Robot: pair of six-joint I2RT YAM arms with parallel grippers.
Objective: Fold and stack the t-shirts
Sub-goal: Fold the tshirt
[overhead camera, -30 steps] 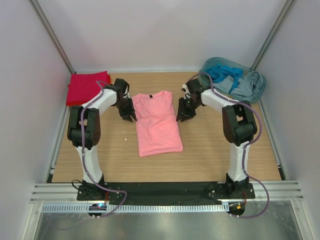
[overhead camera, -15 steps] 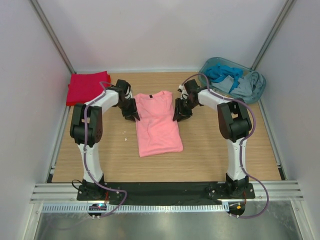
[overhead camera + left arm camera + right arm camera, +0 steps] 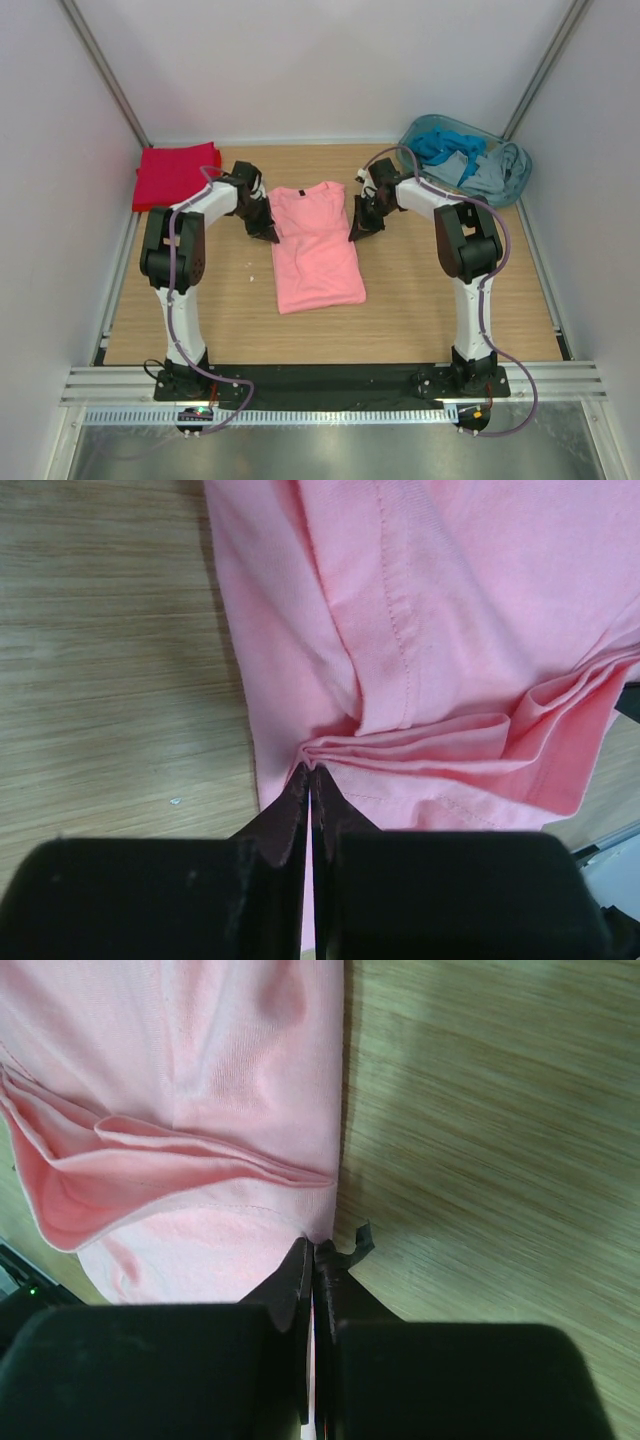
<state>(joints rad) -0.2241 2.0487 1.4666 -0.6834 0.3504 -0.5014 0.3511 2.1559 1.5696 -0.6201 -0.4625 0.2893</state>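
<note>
1. The pink tee (image 3: 315,250) lies flat in the middle of the table (image 3: 430,300), sleeves tucked in, neck at 12 o'clock.
2. The left gripper (image 3: 270,235) is at the tee's 9 o'clock edge near the sleeve, fingers clenched on a bunched pinch of pink cloth.
3. The right gripper (image 3: 357,231) mirrors it at the 3 o'clock edge, fingers squeezed together right on the cloth's edge.
4. The red tee (image 3: 172,175) sits folded at roughly 10 o'clock in the far corner, well apart from the pink one.
5. A basket (image 3: 418,130) of blue clothes sits at 2 o'clock.
</note>
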